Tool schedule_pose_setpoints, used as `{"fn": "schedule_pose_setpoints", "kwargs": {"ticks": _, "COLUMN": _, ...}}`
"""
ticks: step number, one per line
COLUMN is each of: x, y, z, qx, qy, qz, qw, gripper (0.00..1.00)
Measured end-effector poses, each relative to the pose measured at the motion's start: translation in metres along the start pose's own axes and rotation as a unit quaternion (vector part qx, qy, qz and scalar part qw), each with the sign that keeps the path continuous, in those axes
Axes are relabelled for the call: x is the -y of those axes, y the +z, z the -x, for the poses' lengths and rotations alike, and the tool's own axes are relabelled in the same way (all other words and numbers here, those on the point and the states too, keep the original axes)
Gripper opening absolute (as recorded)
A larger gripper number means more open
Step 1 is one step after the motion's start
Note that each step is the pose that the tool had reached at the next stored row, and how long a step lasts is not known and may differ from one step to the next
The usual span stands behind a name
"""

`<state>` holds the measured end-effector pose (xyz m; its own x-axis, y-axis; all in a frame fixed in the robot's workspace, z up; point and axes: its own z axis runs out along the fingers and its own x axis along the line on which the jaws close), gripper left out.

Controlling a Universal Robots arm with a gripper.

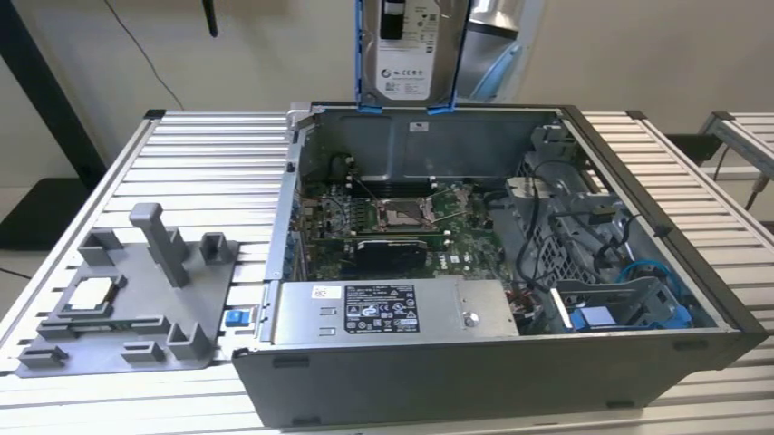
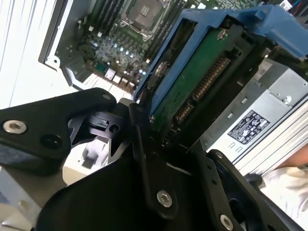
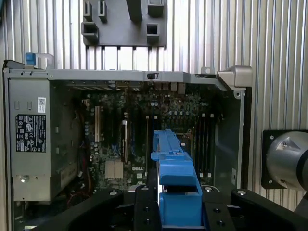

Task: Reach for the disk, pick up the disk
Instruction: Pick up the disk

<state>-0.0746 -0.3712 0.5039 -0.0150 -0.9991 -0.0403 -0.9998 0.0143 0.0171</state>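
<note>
Disk point(image 1: 411, 54) hung at top centre of exterior view, above case point(image 1: 484, 362); my gripper point(image 3: 178, 207) was clamped on it. I judged it stiff, dense, shock-fragile; blue rails point(image 1: 359, 54) the safest hold.

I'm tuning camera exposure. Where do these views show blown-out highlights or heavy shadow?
Exterior view: the disk is evenly lit, while the inside of the computer case is shaded. Second wrist view: the table washes out to white, and the black claw gripping the disk reads as a dark mass. First wrist view: bright ribbed table, dim motherboard.
</note>
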Motion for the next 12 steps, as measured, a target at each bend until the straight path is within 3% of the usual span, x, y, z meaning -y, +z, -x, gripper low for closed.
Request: {"fn": "schedule_pose_setpoints", "kwargs": {"ticks": 12, "x": 0.0349, "y": -0.0006, "z": 0.0005, "qx": -0.0001, "qy": 0.0, "qz": 0.0009, "qw": 1.0, "gripper": 0.0}}
